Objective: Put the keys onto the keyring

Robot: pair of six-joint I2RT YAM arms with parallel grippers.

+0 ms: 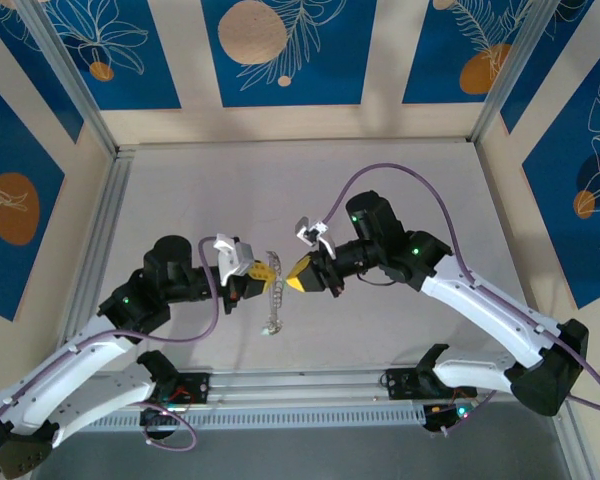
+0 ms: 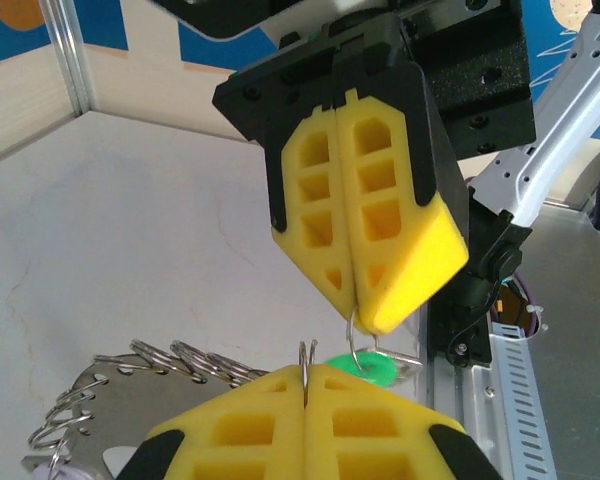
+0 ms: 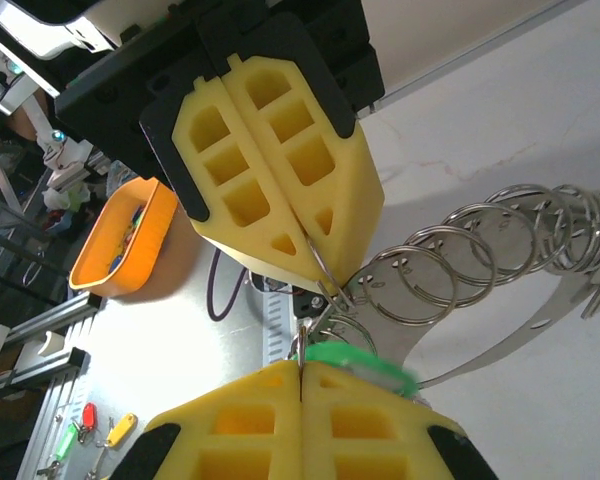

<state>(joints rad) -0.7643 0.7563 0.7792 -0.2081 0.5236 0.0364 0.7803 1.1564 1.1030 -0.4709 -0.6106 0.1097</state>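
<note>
—Looking at the green key [image 2: 365, 368] first: we see its head right between the two sets of fingertips, just off the tip of the right gripper [image 2: 358, 312] and just beyond the left gripper [image 2: 307, 375].

—Agreed. From the right wrist we've got it lying across our own fingertips. The jaws there are clamped tight and seem to pinch it by a sliver of metal at the seam.

—And the keyring [image 3: 325, 283]?

—We see thin silvery wire nipped at the very tip of the left fingers, which are squeezed tight on it. It meets the key, touching or nearly. Whether the key is threaded on, we can't tell.

—So both hands are nose to nose, tips almost touching.

—Yes. Below the left fingers and off to their side hangs a metal rack of spare rings [image 2: 130, 385], clear of the table [image 1: 180, 200]. Farther out behind the left gripper, we catch an orange bin [image 3: 125, 245].
</note>
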